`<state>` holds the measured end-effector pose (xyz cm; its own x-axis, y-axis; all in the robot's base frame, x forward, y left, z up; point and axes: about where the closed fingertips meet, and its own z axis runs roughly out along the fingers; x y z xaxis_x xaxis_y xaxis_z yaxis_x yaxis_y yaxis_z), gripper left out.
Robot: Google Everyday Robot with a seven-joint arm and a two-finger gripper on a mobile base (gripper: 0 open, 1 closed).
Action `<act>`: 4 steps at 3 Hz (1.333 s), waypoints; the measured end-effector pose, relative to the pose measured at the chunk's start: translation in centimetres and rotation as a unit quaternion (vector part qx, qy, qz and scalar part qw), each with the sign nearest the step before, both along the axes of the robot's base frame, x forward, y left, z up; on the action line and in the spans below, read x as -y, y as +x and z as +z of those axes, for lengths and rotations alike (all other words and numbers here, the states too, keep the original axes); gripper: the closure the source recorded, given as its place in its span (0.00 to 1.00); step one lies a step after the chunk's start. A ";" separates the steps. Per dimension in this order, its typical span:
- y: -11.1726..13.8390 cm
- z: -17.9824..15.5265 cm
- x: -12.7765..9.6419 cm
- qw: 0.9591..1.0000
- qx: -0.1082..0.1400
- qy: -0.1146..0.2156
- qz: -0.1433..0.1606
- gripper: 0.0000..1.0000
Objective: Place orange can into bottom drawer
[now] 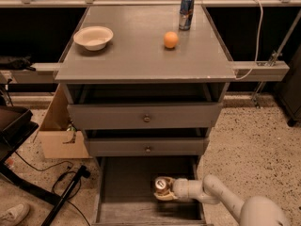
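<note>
Down at the bottom right edge, the robot's pale arm (pixel 225 199) reaches leftward into the open bottom drawer (pixel 123 187). At its tip the gripper (pixel 162 191) has its jaws closed around the orange can (pixel 161 184), one cream finger curving under the can's near side. The can stands roughly upright, its silver top facing the camera, over the right half of the drawer's dark tray. Whether its base touches the drawer floor cannot be told.

On the left of the floor lie a pale shoe (pixel 14 214) and some black cables (pixel 61 178), and a cardboard box (pixel 59 135) leans beside the cabinet. Speckled terrazzo floor (pixel 254 145) spreads out to the right.

Above the pulled-out tray sit two grey drawers, both partly open. The middle drawer (pixel 117 147) has a small round knob at its centre, and so does the top drawer (pixel 113 117) above it.

Farther back, on the grey cabinet top (pixel 141 55), a shallow white bowl (pixel 93 36) rests toward the left. A round orange fruit (pixel 171 39) lies right of centre, well apart from the bowl. Behind the fruit, near the back edge, a slim blue-silver can (pixel 186 12) stands upright. A white cable (pixel 257 27) hangs down past the cabinet's far right side toward a grey rail (pixel 263 70).
</note>
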<state>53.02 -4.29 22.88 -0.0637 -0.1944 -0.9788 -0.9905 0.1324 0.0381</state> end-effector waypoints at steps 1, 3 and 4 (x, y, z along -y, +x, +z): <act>-0.5 -3.4 -0.5 1.000 -0.010 -0.005 -0.003 1.00; -0.9 -5.3 -0.6 1.000 -0.017 -0.012 -0.013 0.82; -0.9 -5.3 -0.6 1.000 -0.017 -0.012 -0.013 0.58</act>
<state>52.08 -3.66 17.57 -0.1025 -0.2155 -0.9711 -0.9849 0.1586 0.0688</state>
